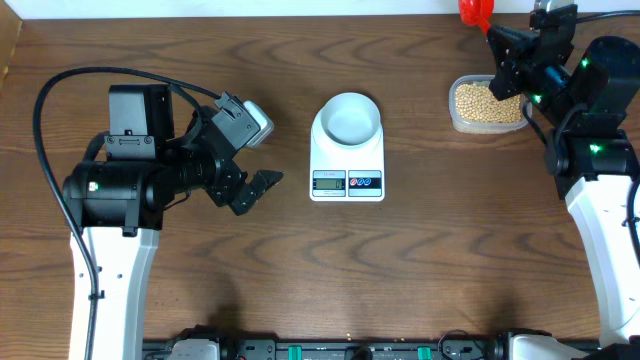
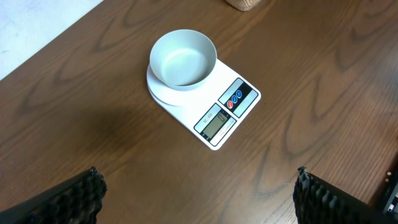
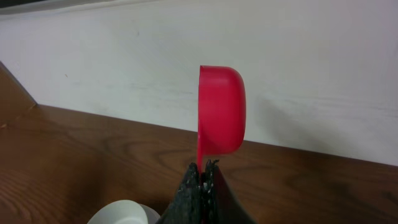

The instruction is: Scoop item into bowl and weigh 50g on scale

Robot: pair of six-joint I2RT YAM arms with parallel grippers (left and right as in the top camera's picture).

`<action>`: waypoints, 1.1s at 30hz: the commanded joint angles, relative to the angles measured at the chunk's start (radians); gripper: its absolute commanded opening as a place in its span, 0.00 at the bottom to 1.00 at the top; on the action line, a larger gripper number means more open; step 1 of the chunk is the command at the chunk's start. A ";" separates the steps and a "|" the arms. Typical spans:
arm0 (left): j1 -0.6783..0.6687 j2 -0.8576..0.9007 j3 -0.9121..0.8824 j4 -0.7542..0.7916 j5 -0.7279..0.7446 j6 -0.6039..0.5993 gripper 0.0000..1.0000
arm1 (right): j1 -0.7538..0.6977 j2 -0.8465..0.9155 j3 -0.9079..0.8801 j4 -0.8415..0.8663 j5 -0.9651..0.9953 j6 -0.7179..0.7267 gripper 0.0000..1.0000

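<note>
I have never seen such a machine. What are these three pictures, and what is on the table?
These are two robot arms at a wooden table. One picture looks down from above; the other two come from a camera on each wrist.

In the middle stands a white scale with an empty pale bowl on it. At the far right is a clear tub of small tan beans.

The left end effector is open and holds nothing; its camera looks at the scale. The right end effector is closed on the handle of a red scoop, seen edge-on.
</note>
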 commanded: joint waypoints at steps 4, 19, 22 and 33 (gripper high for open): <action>0.004 -0.001 0.018 0.000 0.016 -0.005 0.98 | -0.005 -0.005 0.019 -0.029 0.005 -0.021 0.01; 0.004 -0.001 0.018 0.000 0.016 -0.005 0.98 | -0.004 -0.005 0.130 -0.505 0.333 -0.214 0.01; 0.004 -0.001 0.018 0.000 0.016 -0.005 0.98 | -0.001 0.000 0.130 -0.530 0.380 -0.260 0.01; 0.004 -0.001 0.018 0.000 0.016 -0.005 0.98 | -0.001 0.111 0.130 -0.550 0.472 -0.303 0.01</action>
